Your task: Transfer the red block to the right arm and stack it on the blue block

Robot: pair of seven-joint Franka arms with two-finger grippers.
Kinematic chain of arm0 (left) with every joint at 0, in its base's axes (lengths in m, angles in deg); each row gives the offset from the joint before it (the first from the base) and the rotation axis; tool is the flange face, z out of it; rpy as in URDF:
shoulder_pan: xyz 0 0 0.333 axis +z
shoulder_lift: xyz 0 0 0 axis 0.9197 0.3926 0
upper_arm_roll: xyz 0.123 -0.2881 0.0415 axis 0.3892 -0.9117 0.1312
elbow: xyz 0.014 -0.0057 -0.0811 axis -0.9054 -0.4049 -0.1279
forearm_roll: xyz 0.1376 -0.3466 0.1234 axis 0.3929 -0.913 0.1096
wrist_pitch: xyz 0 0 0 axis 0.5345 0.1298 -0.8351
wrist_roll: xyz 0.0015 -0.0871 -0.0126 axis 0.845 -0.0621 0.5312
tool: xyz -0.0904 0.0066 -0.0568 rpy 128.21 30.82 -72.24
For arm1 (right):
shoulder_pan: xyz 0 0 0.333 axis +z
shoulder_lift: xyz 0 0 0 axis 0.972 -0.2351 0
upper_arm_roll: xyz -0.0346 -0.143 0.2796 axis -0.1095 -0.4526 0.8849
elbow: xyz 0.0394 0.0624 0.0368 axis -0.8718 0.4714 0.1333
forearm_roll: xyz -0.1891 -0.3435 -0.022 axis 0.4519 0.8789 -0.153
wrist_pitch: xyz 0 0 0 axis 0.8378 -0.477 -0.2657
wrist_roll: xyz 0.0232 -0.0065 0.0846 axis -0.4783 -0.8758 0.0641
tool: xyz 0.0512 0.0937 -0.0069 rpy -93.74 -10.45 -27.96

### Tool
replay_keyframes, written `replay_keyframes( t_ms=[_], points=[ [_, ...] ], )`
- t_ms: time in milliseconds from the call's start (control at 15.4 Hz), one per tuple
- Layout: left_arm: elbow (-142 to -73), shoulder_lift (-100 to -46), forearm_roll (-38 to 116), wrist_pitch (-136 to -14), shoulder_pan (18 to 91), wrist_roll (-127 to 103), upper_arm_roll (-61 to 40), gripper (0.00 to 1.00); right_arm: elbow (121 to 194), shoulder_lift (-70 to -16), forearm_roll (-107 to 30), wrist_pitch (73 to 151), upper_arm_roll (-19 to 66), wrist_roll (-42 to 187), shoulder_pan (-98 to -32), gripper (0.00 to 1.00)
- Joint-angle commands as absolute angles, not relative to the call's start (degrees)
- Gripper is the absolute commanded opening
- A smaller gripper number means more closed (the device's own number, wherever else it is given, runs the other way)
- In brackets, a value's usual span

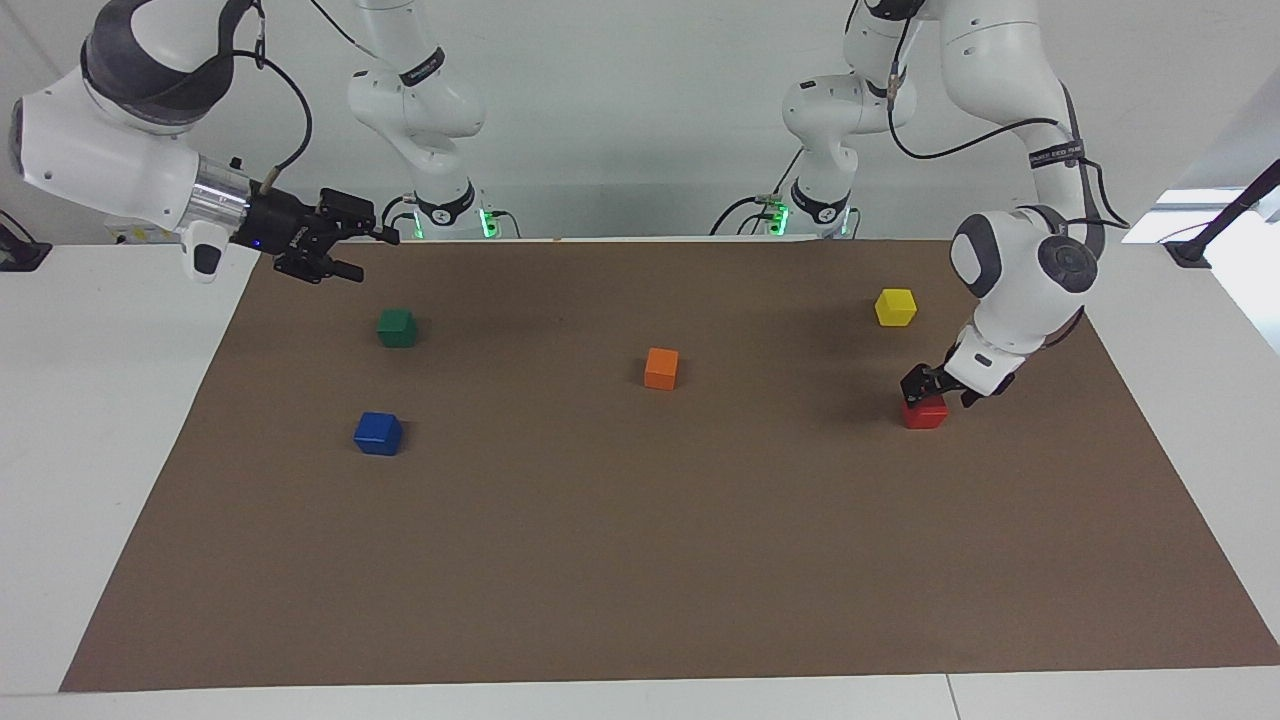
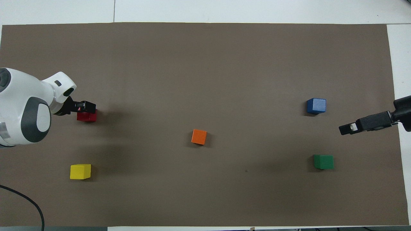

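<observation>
The red block point(image 1: 928, 414) sits on the brown mat point(image 1: 640, 560) toward the left arm's end; it also shows in the overhead view point(image 2: 86, 117). My left gripper point(image 1: 938, 397) is still coming down just above it, open; from overhead the left gripper point(image 2: 87, 107) covers the block's farther edge. The blue block point(image 1: 378, 433) sits toward the right arm's end, and it shows from overhead point(image 2: 316, 106). My right gripper point(image 1: 372, 258) is open and empty, held tilted in the air over the mat's edge, and its tip shows from overhead point(image 2: 345, 129).
An orange block point(image 1: 661, 368) sits mid-mat. A yellow block point(image 1: 895, 307) lies nearer to the robots than the red block. A green block point(image 1: 397, 328) lies nearer to the robots than the blue block, below the right gripper.
</observation>
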State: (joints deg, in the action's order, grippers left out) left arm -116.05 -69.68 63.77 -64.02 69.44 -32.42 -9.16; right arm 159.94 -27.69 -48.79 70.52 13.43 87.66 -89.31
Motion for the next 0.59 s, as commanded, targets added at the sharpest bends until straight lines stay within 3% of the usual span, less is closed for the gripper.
replay_keyframes(
  t_ms=[0,521],
  points=[
    [-116.5,-68.6,62.9,-66.1,69.2,-33.8,-8.9,1.0,160.7,-29.8,-55.8,66.2,13.8,89.5,-92.6,1.0],
    [-117.3,-68.3,62.9,-66.5,69.0,-33.9,-9.0,1.0,168.4,-34.2,-75.0,61.0,13.8,89.9,-95.2,1.0]
  ],
)
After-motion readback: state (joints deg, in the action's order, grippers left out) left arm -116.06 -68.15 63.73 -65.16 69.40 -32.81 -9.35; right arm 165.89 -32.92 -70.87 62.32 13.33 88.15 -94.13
